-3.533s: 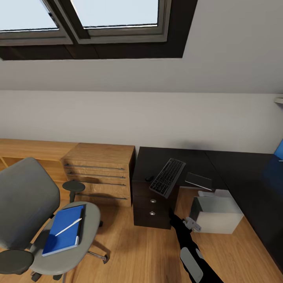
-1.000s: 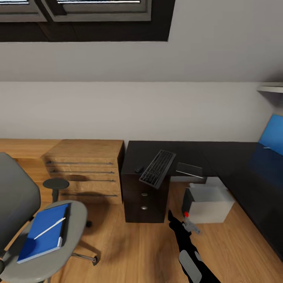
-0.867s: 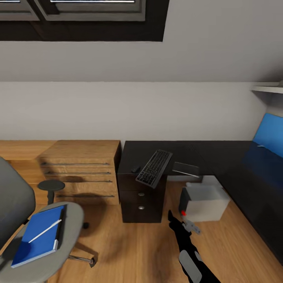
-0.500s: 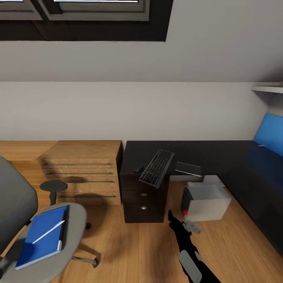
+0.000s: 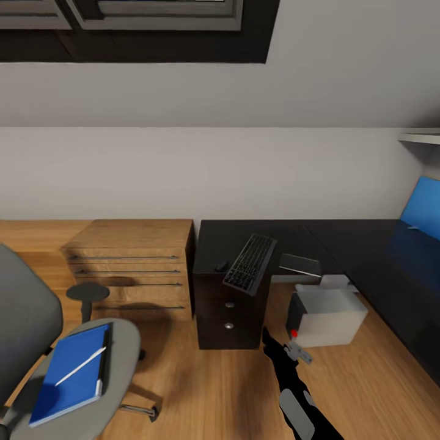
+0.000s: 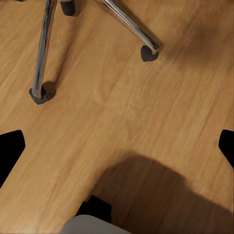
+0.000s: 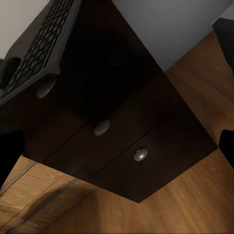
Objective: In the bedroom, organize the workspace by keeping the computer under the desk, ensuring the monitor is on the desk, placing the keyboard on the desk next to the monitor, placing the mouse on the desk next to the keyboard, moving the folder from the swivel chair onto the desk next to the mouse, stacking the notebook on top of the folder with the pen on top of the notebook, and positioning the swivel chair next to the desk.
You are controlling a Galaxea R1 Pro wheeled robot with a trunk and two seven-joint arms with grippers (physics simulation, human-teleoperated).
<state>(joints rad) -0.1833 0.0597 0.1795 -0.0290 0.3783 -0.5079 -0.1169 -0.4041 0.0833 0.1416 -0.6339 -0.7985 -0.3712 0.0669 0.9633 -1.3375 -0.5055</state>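
- Far left: swivel chair (image 5: 36, 342) sat on the wood floor (image 5: 201, 391), well apart from the counter (image 5: 366, 256). Its chrome legs and casters also showed in your left wrist view (image 6: 41, 58).
- Folder (image 5: 70, 373) lay flat on the chair seat with the pen (image 5: 80, 366) diagonal on top of it.
- Light wooden drawer chest (image 5: 131, 269) stood against the wall, just beside the counter's black drawer unit (image 5: 229, 311).
- Mouse (image 5: 221, 266) sat on the counter top just beside the keyboard (image 5: 250, 263); the keyboard lay angled, its near end overhanging the counter edge above the drawers. Right wrist view saw the same keyboard (image 7: 36, 53) from above, over the drawer knobs.
- Notebook (image 5: 299, 265) lay on the counter edge, right of the keyboard.
- Computer (image 5: 327, 315) stood on the floor under the counter, red dot on its front.
- Your right gripper (image 5: 267, 335) hung low in front of the drawer unit, holding nothing; fingertips sat at the edges of the wrist view, so spread wide.
- Left gripper: fingertips (image 6: 9, 151) likewise at the view's edges over bare floor, so spread wide and empty.
- Blue back panel (image 5: 421, 208) at far right.
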